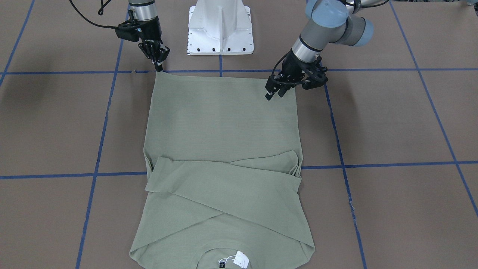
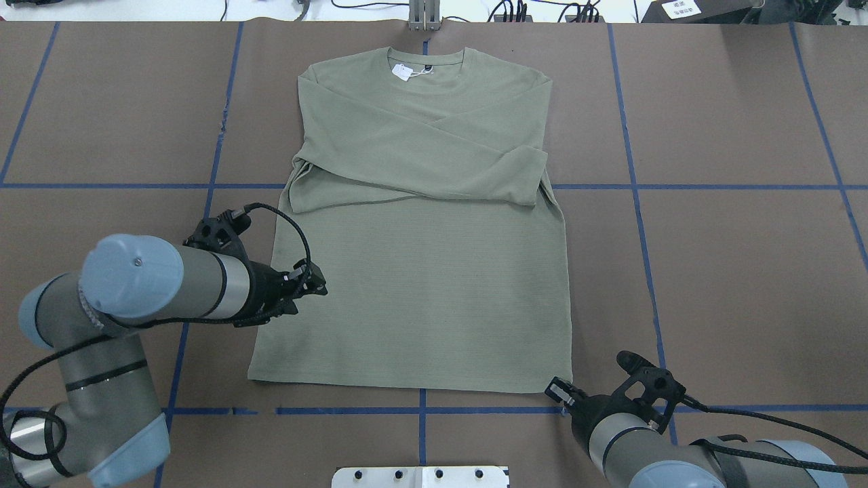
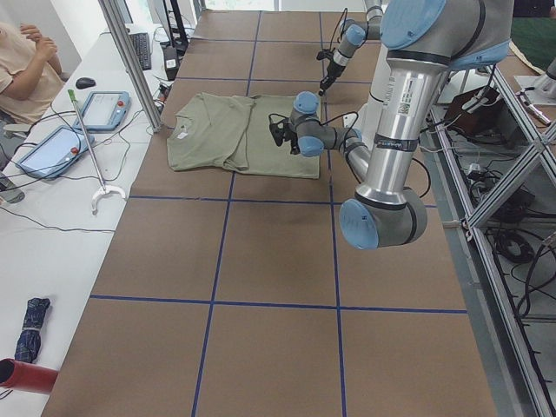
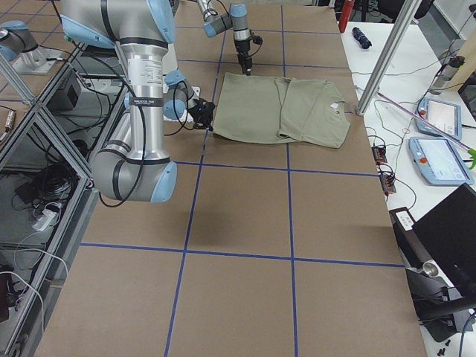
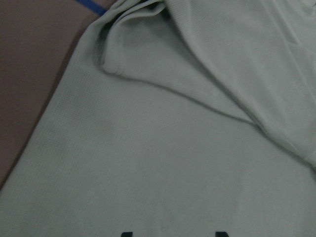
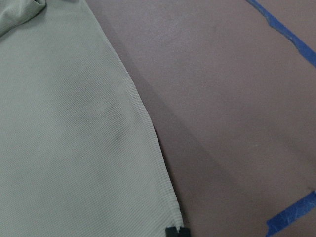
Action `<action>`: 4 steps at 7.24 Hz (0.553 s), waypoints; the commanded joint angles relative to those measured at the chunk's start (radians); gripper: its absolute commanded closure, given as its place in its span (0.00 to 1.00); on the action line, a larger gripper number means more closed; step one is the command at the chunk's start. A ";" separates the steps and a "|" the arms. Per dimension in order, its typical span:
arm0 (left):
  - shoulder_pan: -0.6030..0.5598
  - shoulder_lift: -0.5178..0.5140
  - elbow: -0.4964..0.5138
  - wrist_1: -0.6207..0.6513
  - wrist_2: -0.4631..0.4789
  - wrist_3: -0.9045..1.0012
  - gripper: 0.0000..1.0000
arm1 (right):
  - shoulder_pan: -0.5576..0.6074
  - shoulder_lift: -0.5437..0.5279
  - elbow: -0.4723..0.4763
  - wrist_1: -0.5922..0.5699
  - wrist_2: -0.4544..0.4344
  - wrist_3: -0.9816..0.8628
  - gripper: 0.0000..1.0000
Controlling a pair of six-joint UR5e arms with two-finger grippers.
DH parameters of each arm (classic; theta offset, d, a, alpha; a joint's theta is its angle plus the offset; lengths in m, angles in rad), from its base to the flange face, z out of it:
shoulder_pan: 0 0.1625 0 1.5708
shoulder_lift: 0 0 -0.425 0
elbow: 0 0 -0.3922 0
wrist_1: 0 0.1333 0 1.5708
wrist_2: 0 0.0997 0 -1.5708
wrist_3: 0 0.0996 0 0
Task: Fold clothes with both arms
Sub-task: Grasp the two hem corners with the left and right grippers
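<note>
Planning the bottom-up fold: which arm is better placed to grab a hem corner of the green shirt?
Right. The right hand sits at one hem corner of the pale sage-green long-sleeved knit shirt; the left hand hovers over the body, short of its corner.

Brown table [image 2: 732, 271]; shirt [image 2: 420, 291] flat

Bright, even light falls from above. Soft grey shadows lie on the tabletop [image 1: 56, 123] beside the shirt [image 1: 224, 123]. The two wrist pictures are dimmer, and the shirt looks a bit fuzzy there.
</note>
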 commanded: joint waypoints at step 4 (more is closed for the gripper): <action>0.139 0.117 -0.125 0.244 0.086 -0.034 0.43 | -0.001 0.003 0.002 0.000 0.000 0.000 1.00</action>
